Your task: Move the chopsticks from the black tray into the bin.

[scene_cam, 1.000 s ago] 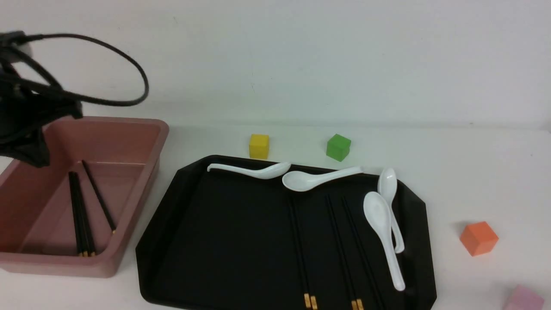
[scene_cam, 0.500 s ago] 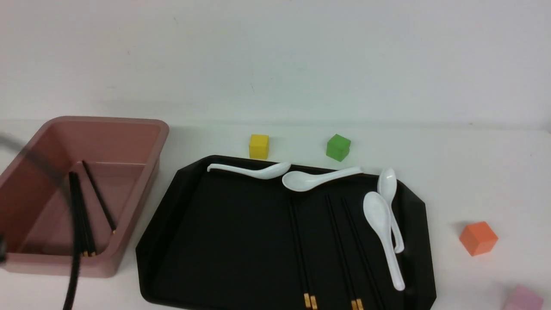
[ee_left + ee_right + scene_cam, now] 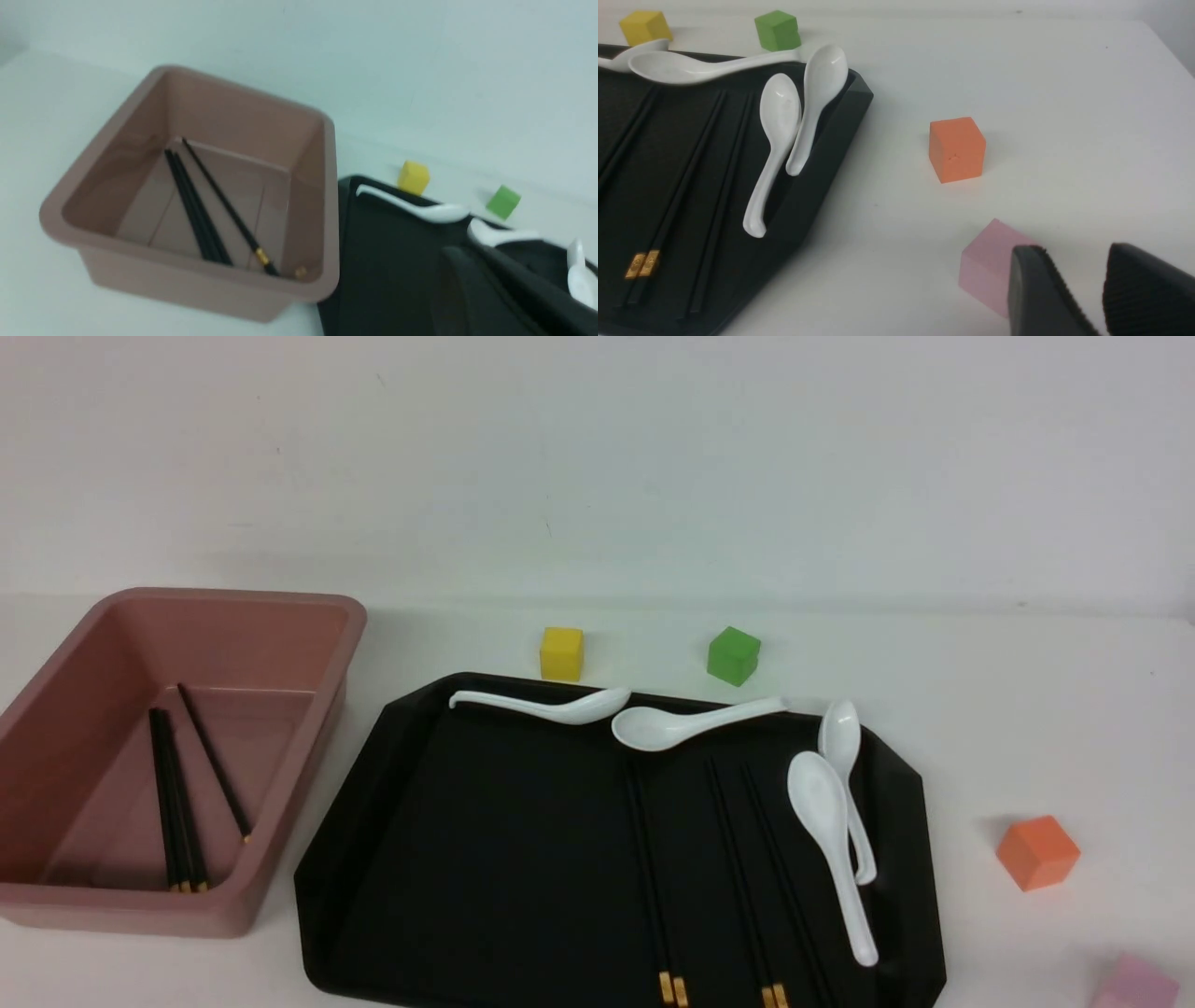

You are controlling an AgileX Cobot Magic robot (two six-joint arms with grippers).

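While the right gripper (image 3: 1076, 255) is hanging over the table (image 3: 1017, 70) beside the pink cube (image 3: 987, 261), its ribbed jaws are standing apart with nothing between them, so it is looking ready for a pick rather than carrying one. The left gripper (image 3: 467, 263) is showing only as a dark blur over the tray (image 3: 387, 270), and its jaws are shut on nothing. Neither arm is reaching into the front view. More than two pairs of chopsticks (image 3: 651, 868) are lying side by side on the tray's right half, gold ends toward the robot, just beside the spoons (image 3: 820, 798) that are crowding the far and right rim. Several more are already resting in the bin (image 3: 243, 644), left of the tray, so I am judging the job partway done, with the right arm sitting nearer the sticks left to move.
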